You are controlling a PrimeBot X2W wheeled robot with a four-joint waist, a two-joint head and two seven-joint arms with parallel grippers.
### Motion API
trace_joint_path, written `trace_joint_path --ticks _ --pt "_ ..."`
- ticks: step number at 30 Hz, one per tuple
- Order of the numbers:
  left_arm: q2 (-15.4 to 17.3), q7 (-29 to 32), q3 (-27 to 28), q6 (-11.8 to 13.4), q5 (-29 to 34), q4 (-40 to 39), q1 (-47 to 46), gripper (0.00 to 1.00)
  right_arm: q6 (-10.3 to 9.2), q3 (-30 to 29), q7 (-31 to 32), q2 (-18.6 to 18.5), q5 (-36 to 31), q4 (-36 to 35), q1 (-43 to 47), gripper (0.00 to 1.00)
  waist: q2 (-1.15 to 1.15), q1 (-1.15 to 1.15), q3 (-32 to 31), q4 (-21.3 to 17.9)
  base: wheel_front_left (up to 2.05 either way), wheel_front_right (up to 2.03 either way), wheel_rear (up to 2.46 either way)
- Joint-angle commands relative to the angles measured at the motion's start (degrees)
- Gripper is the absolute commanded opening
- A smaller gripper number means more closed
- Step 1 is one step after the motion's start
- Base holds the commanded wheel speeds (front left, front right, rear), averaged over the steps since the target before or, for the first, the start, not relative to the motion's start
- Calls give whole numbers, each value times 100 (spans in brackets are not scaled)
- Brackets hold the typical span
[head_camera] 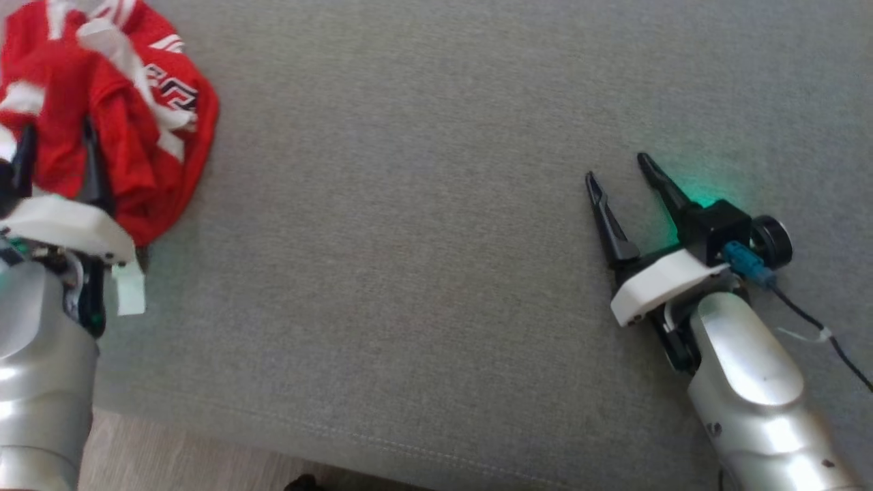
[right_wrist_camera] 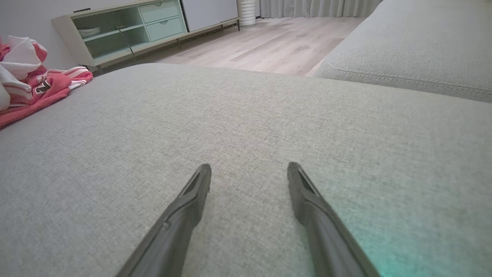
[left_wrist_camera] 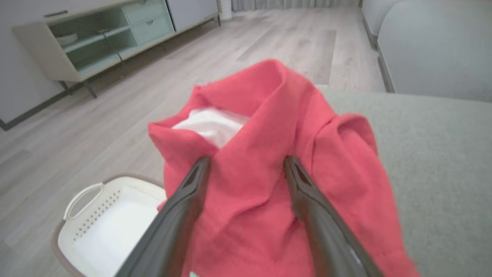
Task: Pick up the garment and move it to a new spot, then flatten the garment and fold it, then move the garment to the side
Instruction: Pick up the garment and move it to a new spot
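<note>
Red-white garment [head_camera: 116, 102] crumpled at the sofa cushion's [head_camera: 423, 204] far left corner. Left end effector [head_camera: 58, 146] spread wide, fingers over the cloth, not pinching it. Right end effector [head_camera: 617, 167] released, empty, above bare cushion well apart.

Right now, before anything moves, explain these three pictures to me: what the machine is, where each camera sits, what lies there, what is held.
This is a wheeled robot with two arms. One picture looks down from its head; the other two look along each gripper's fingers. A crumpled red and white garment lies on a grey cushion. The left gripper is open, its fingers either side of a fold of the cloth, not closed on it. The right gripper is open over bare cushion, holding nothing. Beside the cushion stands a white basket.
</note>
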Motion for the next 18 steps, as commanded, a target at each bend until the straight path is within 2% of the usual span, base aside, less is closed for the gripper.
trace_joint_path --ticks 1,2,3,8,11,15,18 --pt "371 7 46 11 -96 43 -176 100 37 43 -4 -66 -38 54 5 100 0 0 71 -102 0 0 0" --pt "382 -22 16 11 -136 103 -195 22 37 10 -4 -54 -17 57 7 100 0 0 63 -122 0 0 0" --pt "395 -57 -12 11 -164 150 -210 0 37 -17 -4 -48 -9 67 15 100 0 0 34 -139 0 0 0" --pt "559 -195 -37 11 -185 131 -354 0 37 -97 -4 43 25 98 99 100 0 0 -242 -239 0 0 0" --pt "700 -231 -155 11 -82 -137 -527 0 37 -131 -4 159 59 88 196 100 0 0 -527 -371 0 0 0" --pt "809 -240 -439 10 119 -855 -834 0 37 -149 -4 296 127 56 345 100 0 0 -871 -648 0 0 0" --pt "725 -242 -731 10 212 -1517 -1012 0 37 -98 -4 357 173 53 431 100 0 0 -1073 -970 0 0 0"
